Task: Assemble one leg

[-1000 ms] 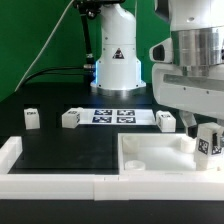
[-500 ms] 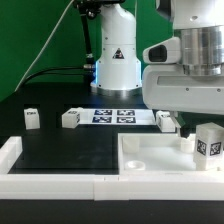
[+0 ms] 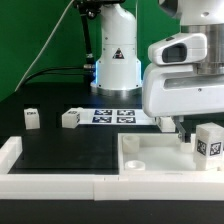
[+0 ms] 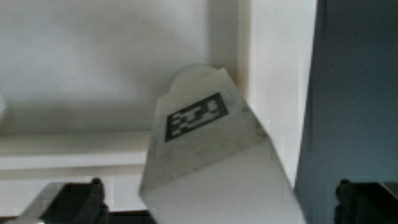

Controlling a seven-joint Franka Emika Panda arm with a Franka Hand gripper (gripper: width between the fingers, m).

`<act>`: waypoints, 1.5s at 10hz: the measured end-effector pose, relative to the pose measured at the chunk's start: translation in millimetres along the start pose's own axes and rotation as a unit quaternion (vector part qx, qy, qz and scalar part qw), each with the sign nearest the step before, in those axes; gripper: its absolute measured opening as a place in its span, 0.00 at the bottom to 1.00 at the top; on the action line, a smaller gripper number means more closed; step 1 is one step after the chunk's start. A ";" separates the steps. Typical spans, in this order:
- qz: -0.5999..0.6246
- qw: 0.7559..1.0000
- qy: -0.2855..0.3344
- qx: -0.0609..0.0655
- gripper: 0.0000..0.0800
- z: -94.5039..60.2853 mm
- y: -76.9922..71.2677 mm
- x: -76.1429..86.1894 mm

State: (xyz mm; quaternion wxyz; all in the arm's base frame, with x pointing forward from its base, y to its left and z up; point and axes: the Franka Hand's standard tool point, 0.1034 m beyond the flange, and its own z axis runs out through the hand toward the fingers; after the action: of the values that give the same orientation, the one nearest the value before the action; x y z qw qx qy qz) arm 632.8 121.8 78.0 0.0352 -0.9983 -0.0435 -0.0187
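In the exterior view, 1 leg [image 3: 208, 139] stands upright on the white panel [image 3: 150, 155], at about 3 o'clock in the frame. The gripper [image 3: 183, 128] hangs just beside it, toward 9 o'clock of the leg, its fingertips showing below the arm's housing. In the wrist view the leg [image 4: 205, 150] fills the middle, tag facing the camera, and both dark fingers [image 4: 63, 204] stand wide apart, clear of its sides. 3 more legs [image 3: 70, 118] sit on the black table [image 3: 60, 150] near the marker board [image 3: 112, 116].
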 end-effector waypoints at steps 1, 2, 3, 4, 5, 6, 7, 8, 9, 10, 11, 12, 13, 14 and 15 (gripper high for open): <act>-0.050 0.999 0.000 -0.003 0.81 0.0 1.3 0.2; -0.078 0.997 0.000 -0.004 0.81 0.0 2.8 0.2; -0.093 0.996 0.000 -0.004 0.81 0.0 3.3 0.3; -0.091 0.996 0.000 -0.004 0.66 0.0 3.3 0.2; -0.091 0.996 0.000 -0.004 0.47 0.0 3.3 0.2; -0.091 0.996 0.000 -0.004 0.36 0.0 3.4 0.2; -0.088 0.996 0.000 -0.004 0.36 0.1 3.3 0.2; -0.074 0.997 0.000 -0.004 0.36 0.1 3.3 0.1; -0.074 0.997 0.000 -0.004 0.36 0.2 3.4 0.1; -0.044 0.999 0.002 -0.001 0.36 0.2 2.6 0.2; 0.036 0.999 0.009 -0.001 0.36 0.4 3.8 0.1; 0.118 0.993 0.010 0.003 0.36 1.1 6.2 -1.1; 0.201 0.980 0.010 0.004 0.36 1.4 8.5 -1.4; 0.277 0.961 0.009 0.004 0.36 1.6 10.4 -1.8; 0.342 0.940 0.006 0.007 0.36 2.1 11.7 -2.6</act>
State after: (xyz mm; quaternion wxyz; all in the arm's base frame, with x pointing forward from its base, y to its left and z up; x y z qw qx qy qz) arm 631.3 110.1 75.1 0.0471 -0.9525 0.3005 -0.0114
